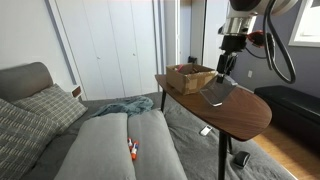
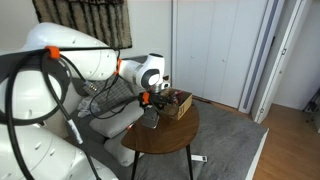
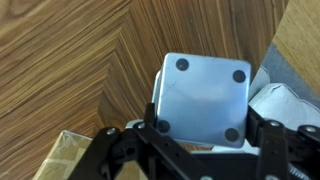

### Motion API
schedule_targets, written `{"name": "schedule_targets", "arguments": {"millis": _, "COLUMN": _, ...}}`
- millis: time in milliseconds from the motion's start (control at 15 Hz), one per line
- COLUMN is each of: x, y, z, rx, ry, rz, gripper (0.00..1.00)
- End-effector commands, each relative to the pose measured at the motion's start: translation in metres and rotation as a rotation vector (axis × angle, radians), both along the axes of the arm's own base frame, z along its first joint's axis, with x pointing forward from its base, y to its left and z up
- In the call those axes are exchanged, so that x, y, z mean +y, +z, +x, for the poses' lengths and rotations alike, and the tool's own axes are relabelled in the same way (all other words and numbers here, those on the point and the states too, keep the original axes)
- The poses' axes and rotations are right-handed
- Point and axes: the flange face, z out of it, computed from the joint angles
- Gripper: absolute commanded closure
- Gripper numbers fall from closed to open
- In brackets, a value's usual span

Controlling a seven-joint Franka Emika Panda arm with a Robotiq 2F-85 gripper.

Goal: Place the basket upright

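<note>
One basket (image 3: pixel 203 95), one box (image 1: pixel 186 78), one gripper (image 1: pixel 221 74)

The brown cardboard box (image 1: pixel 187 76) stands just beside the basket (image 1: pixel 218 93), perhaps touching it, and blocks that flank. On the other side the bench (image 1: pixel 250 118) is bare wood. The space around the tool (image 1: pixel 224 72) above is open.

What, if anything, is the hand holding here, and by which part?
The hand appears to hold the grey basket by its bottom end, with fingers on opposite sides beside the footed base. The basket is tilted, not upright.
</note>
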Motion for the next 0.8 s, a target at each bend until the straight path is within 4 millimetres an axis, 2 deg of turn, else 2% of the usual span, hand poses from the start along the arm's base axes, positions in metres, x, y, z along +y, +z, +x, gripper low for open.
{"name": "schedule_targets", "arguments": {"millis": 0, "x": -0.007, "y": 0.0, "z": -0.023, "rx": -0.127, "ry": 0.014, "rz": 0.066, "gripper": 0.45}}
{"name": "schedule_targets", "arguments": {"millis": 333, "x": -0.008, "y": -0.014, "z": -0.035, "rx": -0.259, "ry": -0.029, "rz": 0.097, "gripper": 0.45}}
{"name": "schedule_targets", "arguments": {"millis": 733, "x": -0.009, "y": -0.031, "z": -0.046, "rx": -0.336, "ry": -0.05, "rz": 0.156, "gripper": 0.45}}
